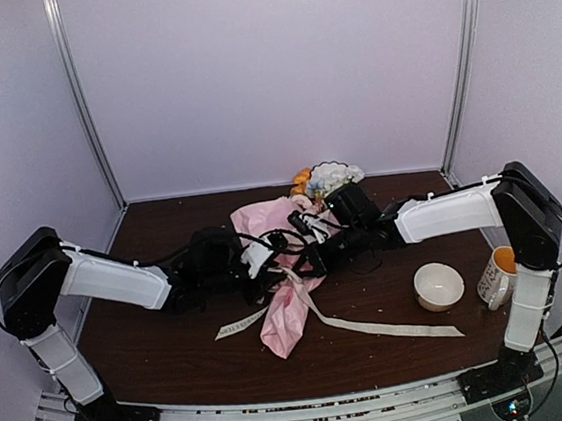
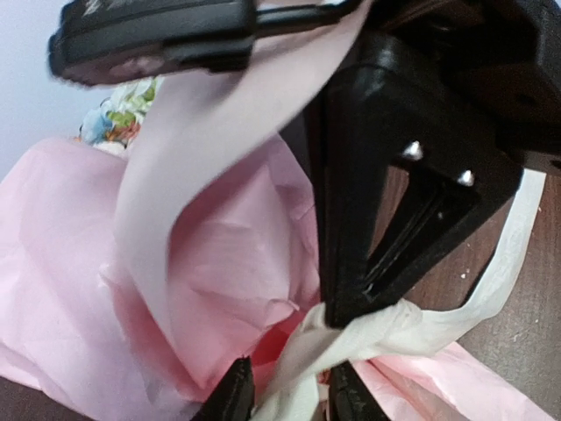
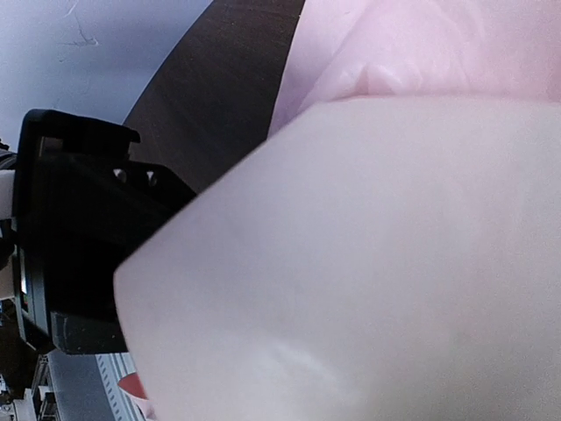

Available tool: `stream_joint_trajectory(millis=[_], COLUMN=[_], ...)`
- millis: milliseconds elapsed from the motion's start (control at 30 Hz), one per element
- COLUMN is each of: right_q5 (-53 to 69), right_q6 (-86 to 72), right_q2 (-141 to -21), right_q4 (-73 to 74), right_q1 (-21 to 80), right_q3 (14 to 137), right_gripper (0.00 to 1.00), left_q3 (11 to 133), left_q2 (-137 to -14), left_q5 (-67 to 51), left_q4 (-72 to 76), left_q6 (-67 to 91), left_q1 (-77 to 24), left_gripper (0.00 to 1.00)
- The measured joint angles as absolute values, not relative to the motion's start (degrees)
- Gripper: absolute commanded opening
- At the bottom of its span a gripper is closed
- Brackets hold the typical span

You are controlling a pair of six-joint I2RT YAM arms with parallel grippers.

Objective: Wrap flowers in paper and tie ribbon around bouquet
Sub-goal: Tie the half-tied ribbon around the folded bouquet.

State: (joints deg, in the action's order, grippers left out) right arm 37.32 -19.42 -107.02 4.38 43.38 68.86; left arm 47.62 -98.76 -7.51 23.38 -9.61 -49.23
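— On the dark brown table (image 1: 176,362), seen from above, where does the bouquet (image 1: 262,218) lie?

— Mid-table. The flowers (image 1: 326,178) point to the far edge, with white, blue and orange blooms showing. The pink paper (image 1: 285,323) is wrapped round the stems and tapers toward the near edge.

— And the ribbon (image 1: 394,327)?

— It crosses the paper's waist. One long tail runs off to the right across the wood, and a short one lies to the left. The left gripper (image 1: 272,269) and right gripper (image 1: 308,258) meet over that waist, close together. A white bowl (image 1: 438,285) and a mug (image 1: 497,276) stand side by side on the right.

— What does the left wrist camera give?

— Its own fingertips (image 2: 230,395), at the bottom edge, stand parted, with a bunched strand of ribbon passing through the gap. Just above, the right gripper's black jaws are pressed together on that same strand, pinching it over the crumpled paper. A blurred band of ribbon hangs close to the lens, and blooms peek out at the upper left.

— And the right wrist camera?

— It's a poor view. A pale, out-of-focus surface fills most of it, perhaps ribbon against the lens, and its own fingers are hidden. Pink paper shows along the top with bare table beside it. A black part of the left arm (image 3: 79,219) sits at the left.
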Motion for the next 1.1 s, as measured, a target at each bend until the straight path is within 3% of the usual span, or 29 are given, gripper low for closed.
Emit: stream_joint_trajectory(millis=[300,700,833,967,1100], right_q5=[31.75,29.45,29.15,28.99,28.12], right_q6=[-19.16,-18.13,-17.96,-17.85,-17.74], right_q2=[-103.35,-102.65,-102.65,-102.65,-102.65], right_q4=[4.60,6.46,6.72,6.90,7.18], right_q1=[43.38,44.18,44.71,44.88,44.93], right_q3=[67.24,67.24,67.24,67.24,67.24], right_gripper=[0.00,0.00,0.00,0.00,0.00], left_q3=[47.62,47.40,50.09,50.37,50.37], left_q2=[-93.60,-92.71,-97.03,-97.82,-97.82], left_q5=[-7.66,-10.72,-12.12,-11.99,-10.76], left_q4=[15.22,5.04,2.83,2.20,1.52], left_q6=[-9.28,-8.25,-8.25,-8.16,-8.43], left_q1=[-49.19,-47.31,-47.31,-47.31,-47.29], left_gripper=[0.53,0.58,0.45,0.18,0.06])
